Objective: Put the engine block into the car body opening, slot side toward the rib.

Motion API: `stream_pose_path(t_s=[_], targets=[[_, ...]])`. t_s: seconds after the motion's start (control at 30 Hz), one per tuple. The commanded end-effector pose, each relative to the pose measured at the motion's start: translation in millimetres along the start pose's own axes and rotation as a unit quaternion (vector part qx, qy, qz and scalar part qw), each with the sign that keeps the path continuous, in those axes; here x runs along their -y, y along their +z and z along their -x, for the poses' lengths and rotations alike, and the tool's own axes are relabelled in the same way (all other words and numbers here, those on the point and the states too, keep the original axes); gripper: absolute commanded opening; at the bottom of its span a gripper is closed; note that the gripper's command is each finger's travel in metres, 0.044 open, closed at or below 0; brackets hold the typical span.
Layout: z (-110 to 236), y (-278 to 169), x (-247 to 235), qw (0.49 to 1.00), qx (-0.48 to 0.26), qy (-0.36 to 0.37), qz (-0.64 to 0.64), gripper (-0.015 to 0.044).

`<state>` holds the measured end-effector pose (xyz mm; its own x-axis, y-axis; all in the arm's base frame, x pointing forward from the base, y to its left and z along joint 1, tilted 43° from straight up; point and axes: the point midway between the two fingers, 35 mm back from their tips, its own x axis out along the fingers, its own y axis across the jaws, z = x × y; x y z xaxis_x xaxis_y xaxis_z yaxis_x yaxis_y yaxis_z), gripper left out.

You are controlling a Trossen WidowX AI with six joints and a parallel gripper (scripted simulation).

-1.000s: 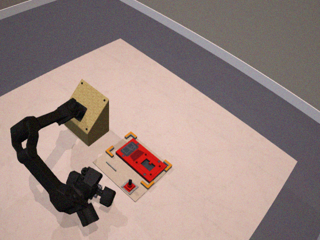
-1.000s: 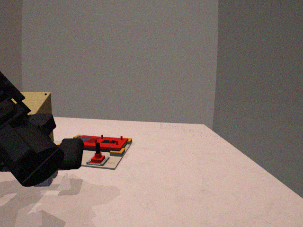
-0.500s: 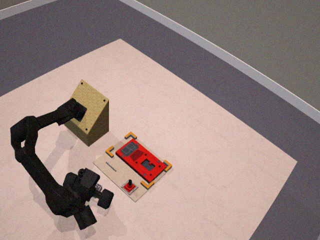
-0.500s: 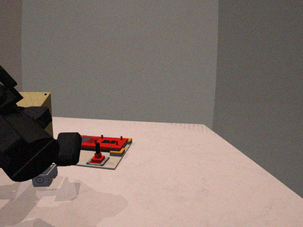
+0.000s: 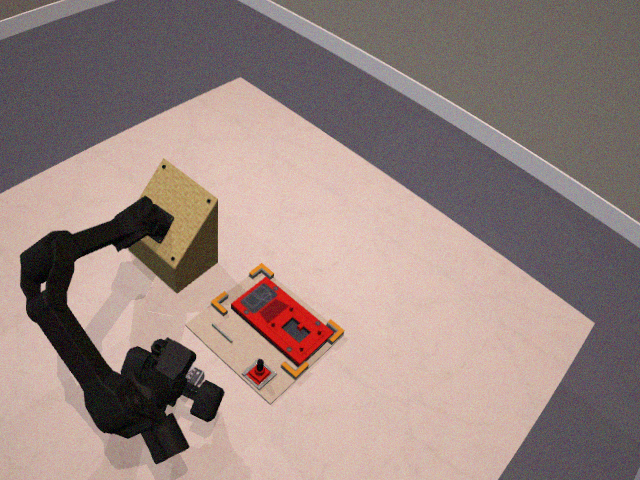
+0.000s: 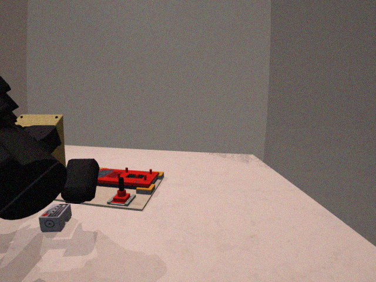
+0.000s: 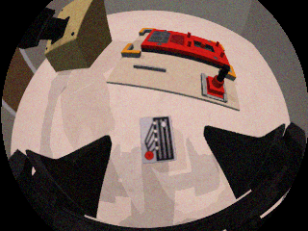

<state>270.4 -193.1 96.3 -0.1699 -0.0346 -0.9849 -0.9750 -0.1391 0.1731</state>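
Note:
The grey engine block point(image 5: 194, 376) point(image 6: 51, 221) point(image 7: 159, 144) has dark stripes and a red disc on top, with a notch low on one side in the exterior view. My gripper point(image 5: 193, 381) point(image 7: 158, 136) is open; in the wrist view its fingers stand wide on both sides of the block with gaps. In the exterior view the block is below the visible finger; whether it touches the table I cannot tell. The red car body point(image 5: 281, 338) point(image 6: 109, 180) point(image 7: 166, 47) lies flat beyond the gripper. Its opening point(image 5: 293, 328) point(image 6: 132, 175) is empty, with a small red rib at one edge.
A thin board point(image 5: 222, 357) point(image 7: 178, 80) carries the car body, orange corner pieces point(image 5: 261, 269), a grey strip point(image 5: 222, 332) point(image 7: 149, 68) and a red part with a black post point(image 5: 260, 370) point(image 6: 121, 197) point(image 7: 217, 84). The arm stands on a wooden wedge point(image 5: 199, 250) point(image 7: 89, 47).

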Motion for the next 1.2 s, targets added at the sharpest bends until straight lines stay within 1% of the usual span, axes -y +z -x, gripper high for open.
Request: stream_pose_path(t_s=[0.0,0.33,0.73,0.93,1.17], targets=[[-0.5,-0.1,0.3,1.000,0.000,0.000,0.000,0.0440],[-0.7,0.1,0.3,1.000,-0.003,0.000,-0.010,0.0440],[-3.1,3.7,1.3,0.979,-0.048,0.001,-0.196,0.0440],[-4.0,5.5,1.8,0.955,-0.070,-0.006,-0.288,0.0440],[-4.9,7.6,2.3,0.915,-0.094,-0.021,-0.392,0.0440]])
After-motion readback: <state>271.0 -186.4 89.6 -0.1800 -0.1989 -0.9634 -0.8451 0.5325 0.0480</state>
